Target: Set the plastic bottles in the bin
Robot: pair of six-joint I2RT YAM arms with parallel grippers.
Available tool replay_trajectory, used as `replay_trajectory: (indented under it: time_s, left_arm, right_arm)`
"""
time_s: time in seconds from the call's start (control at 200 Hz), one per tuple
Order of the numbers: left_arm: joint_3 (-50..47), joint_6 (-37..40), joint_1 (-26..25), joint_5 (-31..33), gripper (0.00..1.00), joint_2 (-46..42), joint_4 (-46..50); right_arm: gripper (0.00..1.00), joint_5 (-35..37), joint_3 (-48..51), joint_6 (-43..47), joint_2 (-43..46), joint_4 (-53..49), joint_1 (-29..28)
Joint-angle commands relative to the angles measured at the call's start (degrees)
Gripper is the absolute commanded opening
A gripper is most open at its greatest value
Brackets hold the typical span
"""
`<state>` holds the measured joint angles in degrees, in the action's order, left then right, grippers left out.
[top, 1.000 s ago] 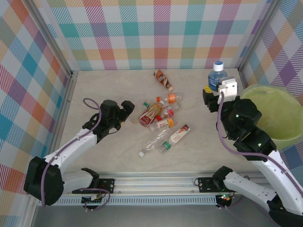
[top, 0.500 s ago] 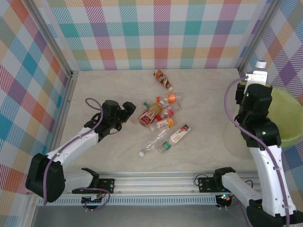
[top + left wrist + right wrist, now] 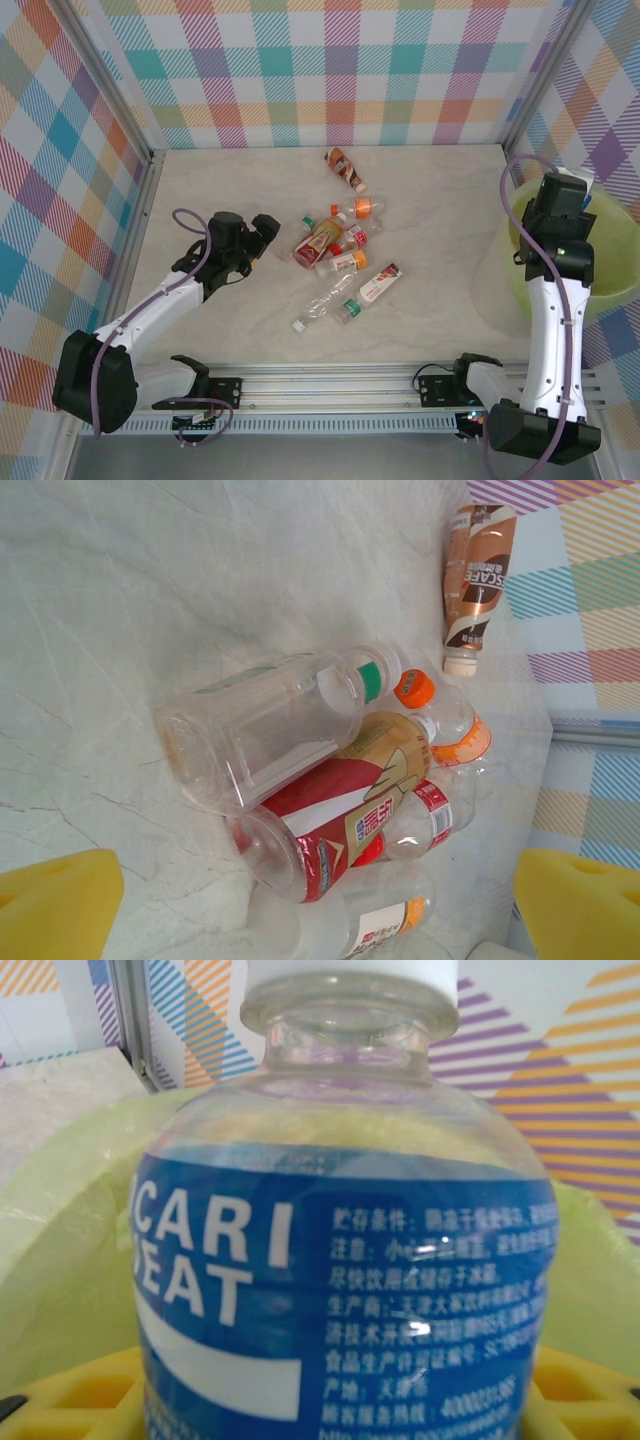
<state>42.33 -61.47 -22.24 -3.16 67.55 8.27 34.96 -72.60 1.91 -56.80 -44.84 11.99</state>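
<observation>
Right gripper (image 3: 330, 1400) clasps a clear, blue-labelled bottle (image 3: 340, 1260) over the round yellow-green bin (image 3: 60, 1230); left gripper (image 3: 318, 905) gapes.

Place: a robot test cell, lab-style, everything boxed into one booth.
Walls: pastel checked cloth (image 3: 340, 70) closes off the back and both sides.
Frame: bare metal posts (image 3: 108, 80) run up the corners, holding that cloth.
Bench: a pale marble-look bench (image 3: 440, 260) sits inside the booth.
Rail: a slotted metal rail (image 3: 330, 385) lies along the near edge, with both arm bases bolted on.
Arms: left arm (image 3: 150, 305) and right arm (image 3: 555, 320), white shells with black joints, purple cables (image 3: 504, 190) looping off them.
Goods: bottles (image 3: 335, 250) strewn in a loose heap mid-bench, and a big pale green bin (image 3: 612, 250) at the right edge.
</observation>
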Motion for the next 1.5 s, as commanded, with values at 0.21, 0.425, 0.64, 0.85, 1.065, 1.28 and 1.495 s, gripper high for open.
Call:
replay_trajectory:
  time_s: [0.21, 0.425, 0.64, 0.85, 1.065, 1.28, 1.495]
  left_arm:
    - [-2.2, 2.7, 1.7, -5.1, 1.00, -1.4, 0.9]
    - [-2.9, 4.1, 1.8, -6.8, 1.00, -1.6, 2.7]
    - [-2.9, 4.2, 1.8, -6.1, 1.00, -1.6, 3.1]
    - [-2.9, 4.0, 1.7, -5.1, 1.00, -1.3, 3.0]
    - [-3.4, 2.8, 1.8, -4.8, 1.00, -0.6, 2.1]
    - [-4.4, 1.9, 1.8, -3.2, 1.00, -1.4, 0.5]
    - [-5.6, 1.6, 1.8, -3.1, 1.00, -2.7, -0.9]
  right_arm:
    - [0.83, -6.8, 1.4, -4.8, 2.0, -0.9, 0.6]
    - [1.00, -13.1, 1.3, -8.4, 4.2, -1.3, 0.6]
    - [1.00, -17.6, 0.1, -10.9, 4.4, -2.8, 0.6]
    - [0.99, -26.2, -1.4, -12.5, 6.6, -3.2, 0.5]
    - [1.00, -52.0, -1.0, -14.9, 8.7, 2.1, 0.4]
    - [1.00, -63.5, 0.9, -20.1, 9.1, 8.1, -3.7]
    - [1.00, -52.3, 1.3, -17.9, 6.3, 7.0, -21.4]
